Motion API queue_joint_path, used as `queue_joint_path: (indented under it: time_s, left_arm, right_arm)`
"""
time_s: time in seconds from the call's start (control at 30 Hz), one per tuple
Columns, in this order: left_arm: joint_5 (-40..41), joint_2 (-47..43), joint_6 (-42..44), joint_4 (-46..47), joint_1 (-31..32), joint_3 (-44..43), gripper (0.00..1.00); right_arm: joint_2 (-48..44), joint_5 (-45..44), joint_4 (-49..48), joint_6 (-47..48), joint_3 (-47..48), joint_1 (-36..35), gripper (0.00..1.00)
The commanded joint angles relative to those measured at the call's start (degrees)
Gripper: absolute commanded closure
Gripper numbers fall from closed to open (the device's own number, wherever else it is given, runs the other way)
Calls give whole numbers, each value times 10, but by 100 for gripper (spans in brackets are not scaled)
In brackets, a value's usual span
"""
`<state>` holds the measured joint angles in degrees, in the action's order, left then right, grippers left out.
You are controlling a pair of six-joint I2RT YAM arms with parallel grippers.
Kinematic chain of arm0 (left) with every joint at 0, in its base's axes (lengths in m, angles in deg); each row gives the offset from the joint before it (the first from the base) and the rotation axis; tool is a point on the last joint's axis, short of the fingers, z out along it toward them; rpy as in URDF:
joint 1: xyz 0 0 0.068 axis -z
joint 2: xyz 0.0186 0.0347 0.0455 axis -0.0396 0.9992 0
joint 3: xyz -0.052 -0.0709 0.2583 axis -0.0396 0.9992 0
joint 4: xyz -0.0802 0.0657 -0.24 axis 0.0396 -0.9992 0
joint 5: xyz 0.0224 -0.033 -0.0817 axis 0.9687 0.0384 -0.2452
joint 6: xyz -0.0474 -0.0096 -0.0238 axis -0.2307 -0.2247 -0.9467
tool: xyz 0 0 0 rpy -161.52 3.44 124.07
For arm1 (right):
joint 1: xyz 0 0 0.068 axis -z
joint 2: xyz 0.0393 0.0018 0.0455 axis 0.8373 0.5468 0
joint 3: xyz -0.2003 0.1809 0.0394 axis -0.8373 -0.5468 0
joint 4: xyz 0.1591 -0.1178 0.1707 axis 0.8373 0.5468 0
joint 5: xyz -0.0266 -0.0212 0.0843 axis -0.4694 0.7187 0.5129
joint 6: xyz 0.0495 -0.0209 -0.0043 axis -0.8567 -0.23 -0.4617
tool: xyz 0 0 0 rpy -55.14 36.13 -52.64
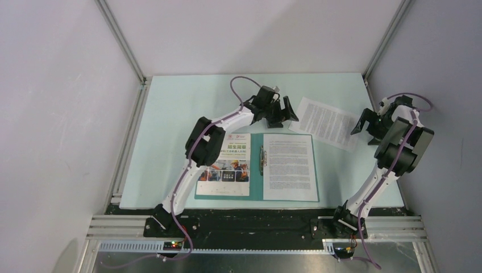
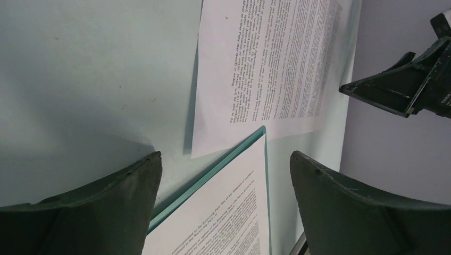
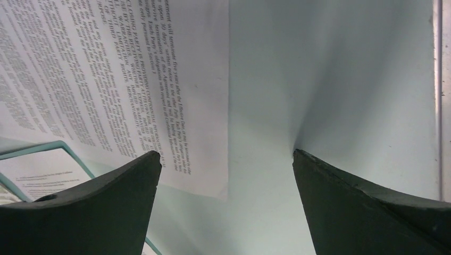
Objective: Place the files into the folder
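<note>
Top external view: the folder lies open on the worktop, with the brochure on its left half and one text sheet on its right. A second text sheet lies loose and askew by the far right corner. I judge it best pressed flat and slid over the folder, since thin paper gives no edge to pinch. My left pincer hangs over the folder's far edge, jaws wide apart and empty. The right pincer hovers beside the loose sheet, equally spread and holding nothing.
</note>
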<state>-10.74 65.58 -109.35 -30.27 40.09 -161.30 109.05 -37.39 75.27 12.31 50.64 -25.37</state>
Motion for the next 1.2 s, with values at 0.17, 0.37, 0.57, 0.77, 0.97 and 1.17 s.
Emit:
queue_joint_path:
  time_s: [0.17, 0.37, 0.57, 0.77, 0.97, 1.17]
  left_arm:
    - [-10, 37, -74, 68, 12, -15, 8]
    - [-23, 54, -107, 89, 22, -14, 10]
    - [-59, 60, -150, 147, 23, 0, 12]
    - [-118, 65, -203, 254, 24, -15, 12]
    - [-83, 71, -199, 243, 38, -13, 15]
    - [-60, 70, -185, 223, 48, -11, 35]
  right_arm:
    - [29, 45, -6, -26, 28, -11, 1]
    - [32, 47, -9, -33, 16, -12, 1]
    - [38, 49, -12, -37, 15, -22, 0]
    - [41, 51, -14, -39, 14, -31, 1]
    - [40, 55, -17, -40, 7, -36, 1]
    - [38, 56, -15, -39, 5, -37, 1]
